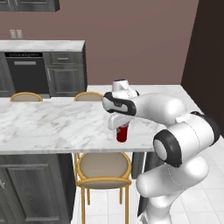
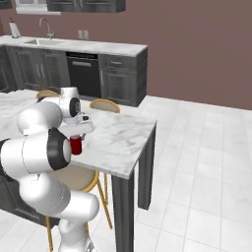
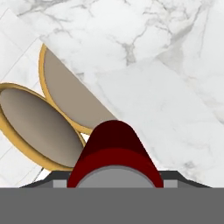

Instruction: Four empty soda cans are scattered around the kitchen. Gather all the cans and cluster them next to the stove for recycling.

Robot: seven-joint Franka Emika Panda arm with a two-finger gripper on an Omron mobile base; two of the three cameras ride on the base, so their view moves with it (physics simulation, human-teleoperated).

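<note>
Soda can (image 1: 123, 133), one, bright red with silver top, upright near marble island counter (image 1: 52, 124) edge above one of three wooden stools (image 1: 103, 168), grasped by gripper (image 1: 119, 127).

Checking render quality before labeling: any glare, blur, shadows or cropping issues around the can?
Left base view: soft and low-res, even flat light, no glare; the hand covers the top of the red can. Right base view: the robot arm hides most of the can. Hand view: the can looms large, its base cropped; the marble counter stays sharp.
</note>
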